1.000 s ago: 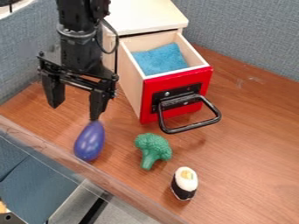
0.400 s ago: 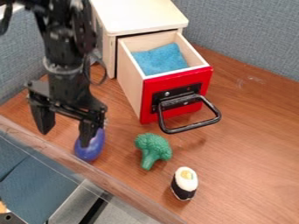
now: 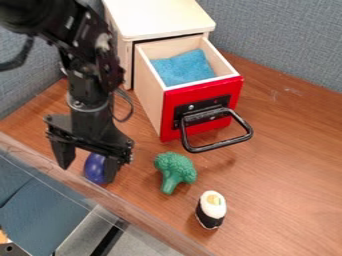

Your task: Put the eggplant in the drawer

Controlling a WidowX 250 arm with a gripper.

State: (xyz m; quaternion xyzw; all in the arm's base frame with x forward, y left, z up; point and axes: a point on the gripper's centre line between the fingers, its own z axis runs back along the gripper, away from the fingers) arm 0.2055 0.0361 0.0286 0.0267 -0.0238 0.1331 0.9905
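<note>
At eight o'clock on the counter [image 3: 287, 175], the eggplant [image 3: 94, 167] appears between the spread fingers of the claw [image 3: 87, 174]; we judge it light, stiff and slippery, best gripped squarely across its rounded middle, clear of the tapering end.

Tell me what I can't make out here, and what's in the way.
In the camera view:
- Eggplant: its top is hidden behind the gripper. Whether the gripper touches it is unclear, as the near finger covers its right side.
- Drawer: the blue cloth and the front panel hide its floor.
- Robot arm: the picture's edge at upper left cuts it off.
</note>
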